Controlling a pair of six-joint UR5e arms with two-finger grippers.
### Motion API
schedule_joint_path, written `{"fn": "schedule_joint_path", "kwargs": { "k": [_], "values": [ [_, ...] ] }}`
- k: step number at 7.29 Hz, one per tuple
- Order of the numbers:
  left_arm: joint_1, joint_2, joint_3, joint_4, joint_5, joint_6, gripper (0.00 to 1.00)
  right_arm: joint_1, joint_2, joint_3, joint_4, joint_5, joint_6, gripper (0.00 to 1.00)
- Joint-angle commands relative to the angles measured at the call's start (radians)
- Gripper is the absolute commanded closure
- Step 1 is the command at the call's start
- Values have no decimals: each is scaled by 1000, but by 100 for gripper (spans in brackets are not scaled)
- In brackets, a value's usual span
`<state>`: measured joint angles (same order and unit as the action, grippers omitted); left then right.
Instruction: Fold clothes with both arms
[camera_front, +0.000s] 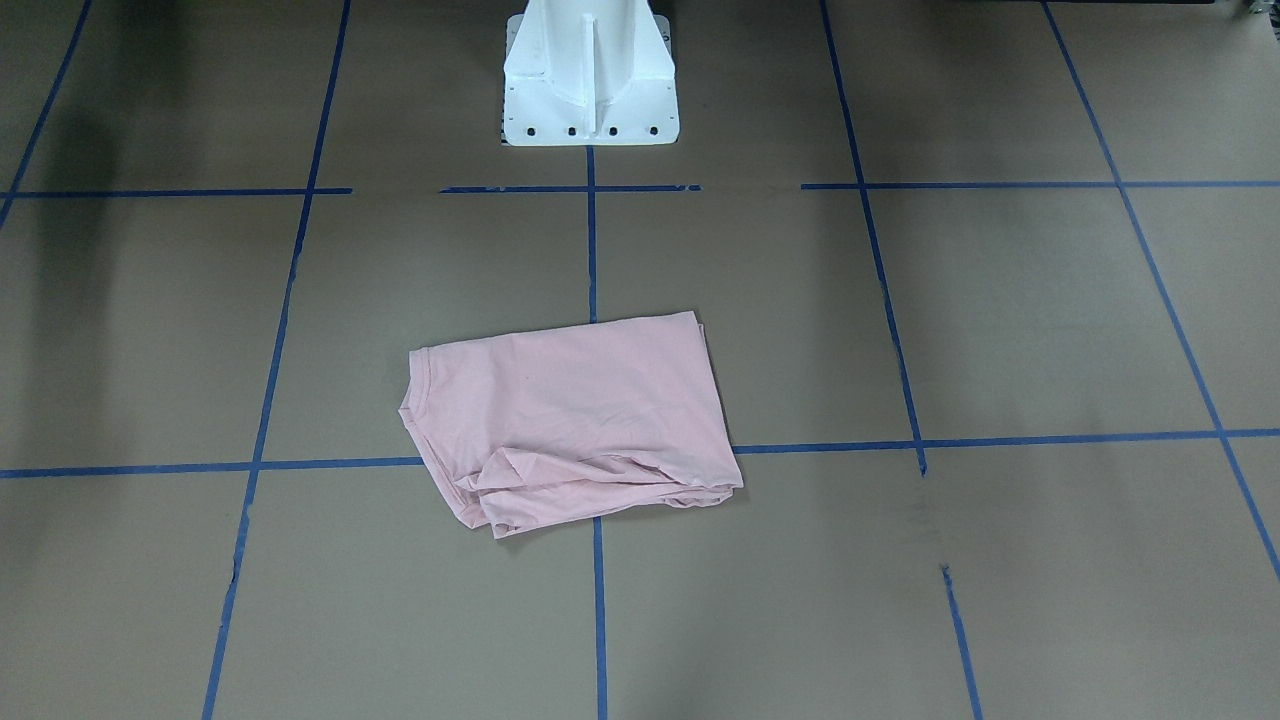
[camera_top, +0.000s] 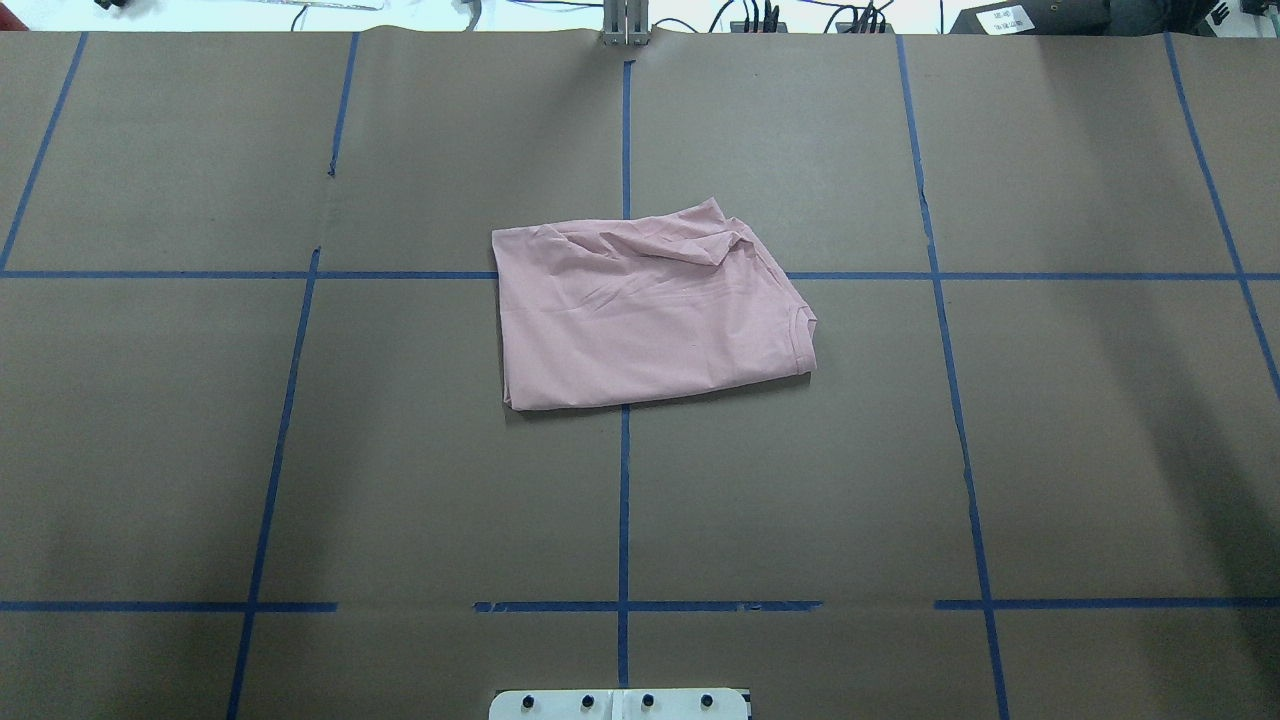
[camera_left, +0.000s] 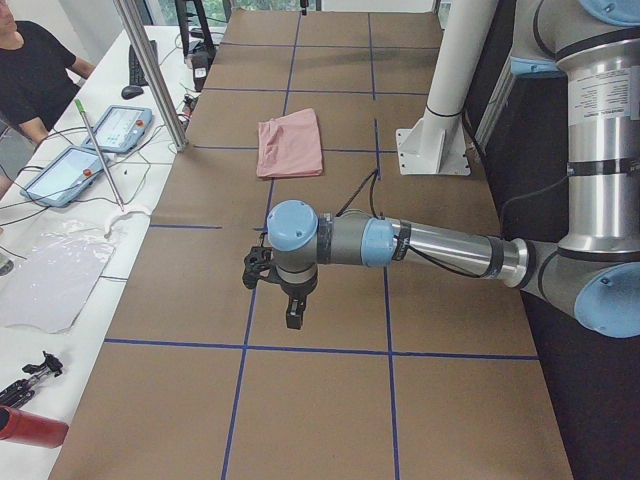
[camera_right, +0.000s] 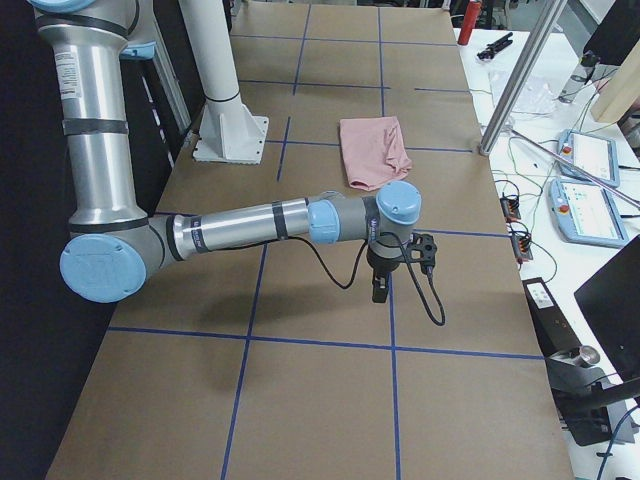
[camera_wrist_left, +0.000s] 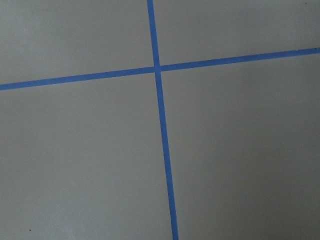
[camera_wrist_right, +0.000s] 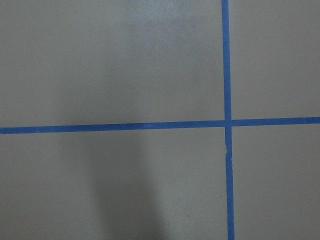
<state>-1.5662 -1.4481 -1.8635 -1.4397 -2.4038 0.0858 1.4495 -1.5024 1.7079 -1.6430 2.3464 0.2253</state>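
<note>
Pink T-shirt (camera_front: 570, 420) folded on the counter (camera_front: 1000, 330), nothing touching it.
Overhead: it sits at the middle. Side views: left pincer (camera_left: 293, 312) and right pincer (camera_right: 379, 287) hang above bare counter, well apart from it; how far open, I cannot tell.

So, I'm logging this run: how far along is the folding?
Done: the T-shirt lies folded into a compact rectangle midway along the table. In hand: nothing; the left gripper and right gripper hang near the table's ends, away from it, their wrist views showing only bare surface and tape. Left: at most smoothing the rumpled edge farthest from the robot; otherwise it looks finished.
</note>
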Motion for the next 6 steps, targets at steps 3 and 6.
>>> {"fn": "schedule_joint_path", "kwargs": {
  "k": [3, 6],
  "values": [
    [0, 31, 7, -94, 0, -1, 0, 0, -1, 1, -1, -1, 0, 0],
    [0, 35, 6, -103, -2, 0, 0, 0, -1, 1, -1, 7, 0, 0]
  ]
}}
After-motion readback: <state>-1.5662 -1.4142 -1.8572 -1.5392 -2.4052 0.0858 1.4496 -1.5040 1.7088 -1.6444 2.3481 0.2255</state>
